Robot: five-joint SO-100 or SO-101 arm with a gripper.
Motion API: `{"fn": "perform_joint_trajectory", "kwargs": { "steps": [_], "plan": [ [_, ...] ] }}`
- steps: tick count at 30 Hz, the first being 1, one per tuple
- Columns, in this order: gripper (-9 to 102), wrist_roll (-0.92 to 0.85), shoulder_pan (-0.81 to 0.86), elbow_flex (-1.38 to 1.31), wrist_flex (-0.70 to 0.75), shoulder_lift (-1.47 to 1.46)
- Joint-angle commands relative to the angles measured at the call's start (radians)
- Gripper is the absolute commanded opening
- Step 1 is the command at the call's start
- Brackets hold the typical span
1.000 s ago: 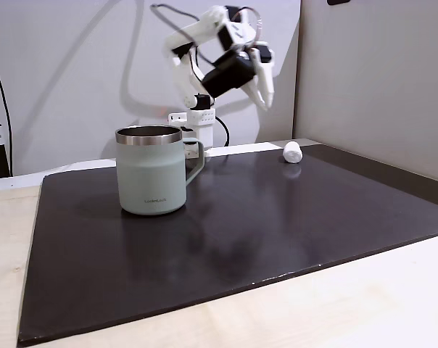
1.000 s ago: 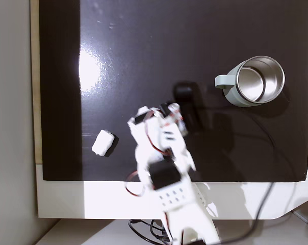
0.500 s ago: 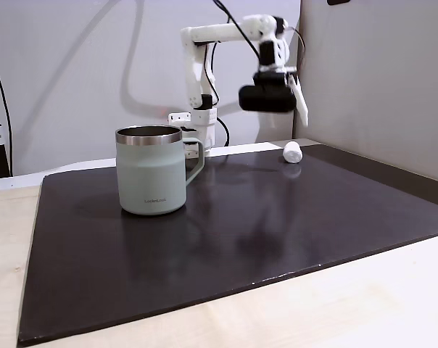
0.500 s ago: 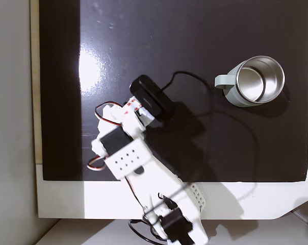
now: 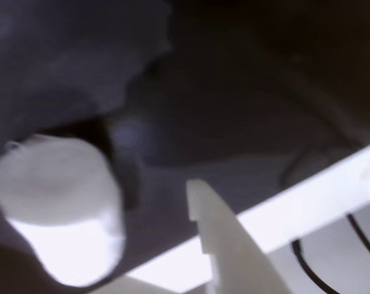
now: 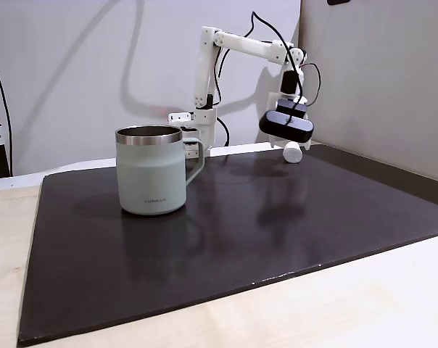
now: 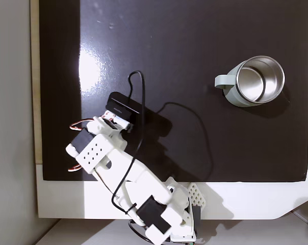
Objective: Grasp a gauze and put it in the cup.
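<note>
Gauze (image 5: 59, 214) sits at the dark mat's (image 6: 241, 225) far corner, upright in my wrist view, directly under the hand (image 6: 291, 138). The fingers are apart. Cup (image 6: 151, 170) is well away, nothing between.

A small line of dark logo text sits low on the side of the sage-green cup (image 6: 151, 170) in a fixed view; its letters are too small to read.

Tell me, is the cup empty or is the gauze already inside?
Empty: the cup's bare steel inside shows, and the gauze lies on the mat.
</note>
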Motion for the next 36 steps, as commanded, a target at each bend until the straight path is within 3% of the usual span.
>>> {"fn": "perform_joint_trajectory", "kwargs": {
  "steps": [1,18,32,36],
  "plan": [
    [38,0.014,-0.040,-0.066,-0.023,-0.021],
    [34,-0.020,-0.132,-0.081,-0.101,-0.153],
    [4,-0.009,-0.141,-0.080,-0.104,-0.166],
    [0,-0.005,-0.141,-0.080,-0.104,-0.164]
  ]
}}
